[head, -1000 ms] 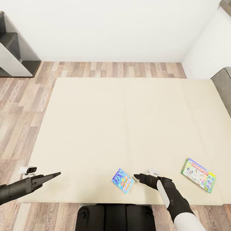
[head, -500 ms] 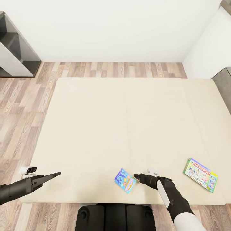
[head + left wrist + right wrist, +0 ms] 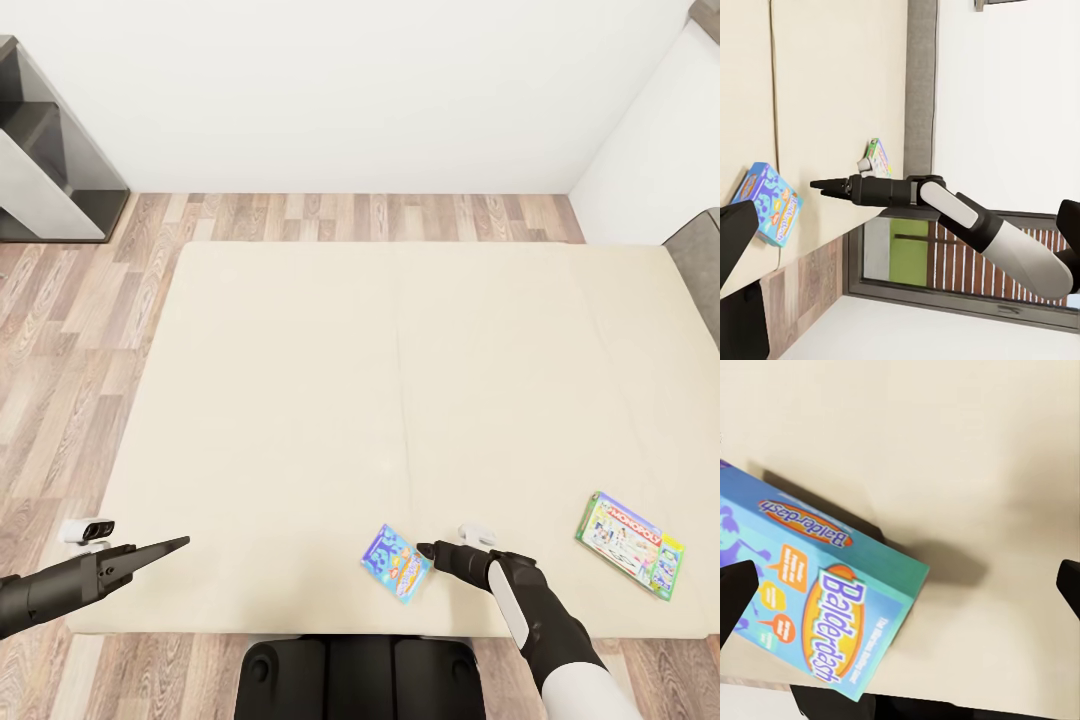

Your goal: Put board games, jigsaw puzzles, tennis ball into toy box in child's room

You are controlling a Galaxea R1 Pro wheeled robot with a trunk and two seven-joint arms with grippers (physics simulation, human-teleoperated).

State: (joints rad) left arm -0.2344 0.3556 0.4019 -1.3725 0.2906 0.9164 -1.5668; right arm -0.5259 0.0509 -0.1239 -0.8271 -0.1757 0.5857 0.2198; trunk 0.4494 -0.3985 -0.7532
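The right gripper [image 3: 424, 549], fingers spread wide, hovers just beside the flat blue Balderdash game carton [image 3: 395, 562]. The green-edged Monopoly carton [image 3: 630, 544] lies well to the right of it on the wide cream-beige bed [image 3: 400, 380]. The left gripper [image 3: 178, 543] is wide open.

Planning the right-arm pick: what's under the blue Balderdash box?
The Balderdash box lies flat on the bed, on its plain cream top near the front edge. Its shadow shows along one side. Whatever lies directly beneath the carton is covered.

The bed [image 3: 400, 380] lies bare and passable; near its front edge, the blue carton [image 3: 395, 563] sits just beside the right gripper [image 3: 424, 549]
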